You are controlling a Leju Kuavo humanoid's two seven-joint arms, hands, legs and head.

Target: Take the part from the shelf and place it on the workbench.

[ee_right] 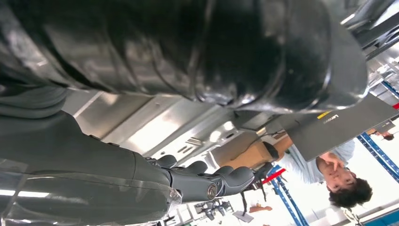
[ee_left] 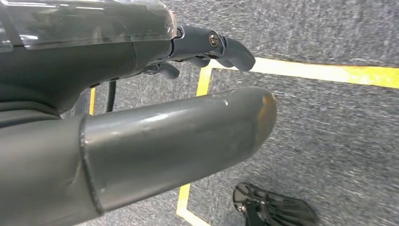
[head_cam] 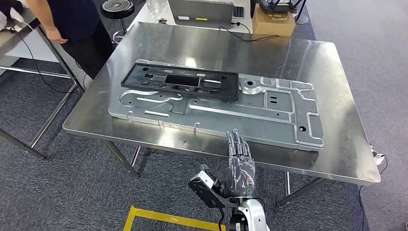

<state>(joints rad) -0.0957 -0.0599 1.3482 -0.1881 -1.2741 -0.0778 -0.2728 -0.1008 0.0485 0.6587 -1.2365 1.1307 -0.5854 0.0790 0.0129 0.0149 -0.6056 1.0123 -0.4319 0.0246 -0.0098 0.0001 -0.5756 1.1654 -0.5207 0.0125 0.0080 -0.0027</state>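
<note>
A black plastic frame part (head_cam: 180, 82) lies flat on a large grey stamped metal plate (head_cam: 269, 110), which rests on the steel workbench (head_cam: 317, 53). My right hand (head_cam: 240, 161) is at the bench's front edge with its fingers stretched out toward the plate, and it holds nothing. In the right wrist view its fingers (ee_right: 207, 181) point along the plate (ee_right: 164, 127). My left hand (ee_left: 179, 122) hangs over the grey carpet, thumb and fingers (ee_left: 226, 44) apart with nothing between them.
A laptop (head_cam: 202, 12) and a cardboard box (head_cam: 273, 21) stand at the bench's far edge. A person (head_cam: 72, 19) stands by another table (head_cam: 14, 33) at the far left, beside a black stool (head_cam: 118, 8). Yellow tape (head_cam: 159, 219) marks the floor at my feet.
</note>
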